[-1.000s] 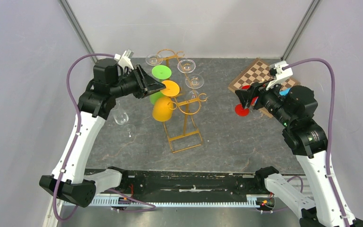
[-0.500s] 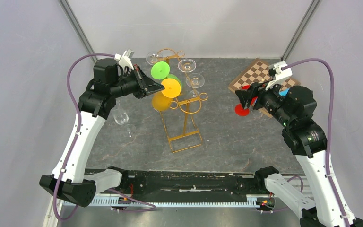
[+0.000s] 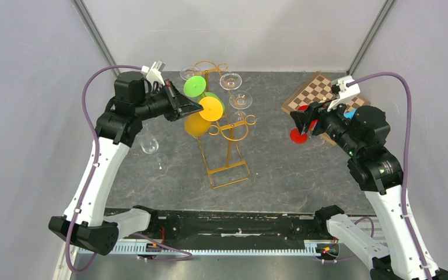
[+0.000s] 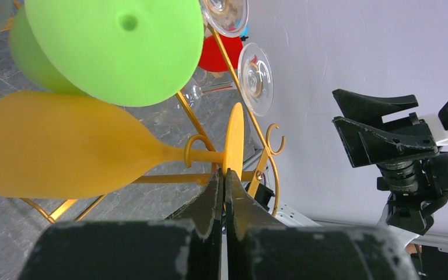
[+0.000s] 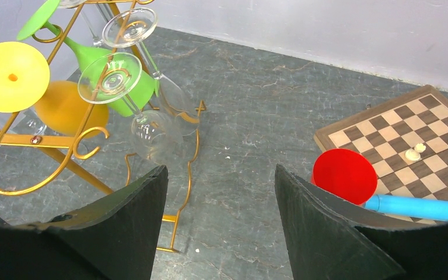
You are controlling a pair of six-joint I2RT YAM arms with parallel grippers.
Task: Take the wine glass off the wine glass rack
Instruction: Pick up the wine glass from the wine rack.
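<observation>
The gold wire wine glass rack (image 3: 228, 153) stands mid-table. A yellow wine glass (image 3: 211, 108) hangs upside down on it, its stem through a curled hook. My left gripper (image 3: 200, 107) is shut on the rim of that glass's round foot. In the left wrist view the jaws (image 4: 225, 175) pinch the foot's edge, with the yellow bowl (image 4: 64, 151) to the left and the rack rail (image 4: 163, 178) beside it. A green glass (image 3: 195, 86) hangs close behind. My right gripper (image 3: 297, 119) is open and empty, apart from the rack, and shows open over the table in its wrist view (image 5: 219, 192).
Two clear glasses (image 3: 230, 80) (image 3: 240, 99) hang on the rack's right side. Another clear glass (image 3: 149, 144) lies on the table under my left arm. A chessboard (image 3: 318, 90) sits at the back right, with a red glass (image 3: 298, 135) and a blue piece (image 5: 414, 207) by it.
The yellow glass's bowl has swung a little toward the back with my left gripper on its foot. The green glass has shifted slightly back. The right arm has hardly moved.
</observation>
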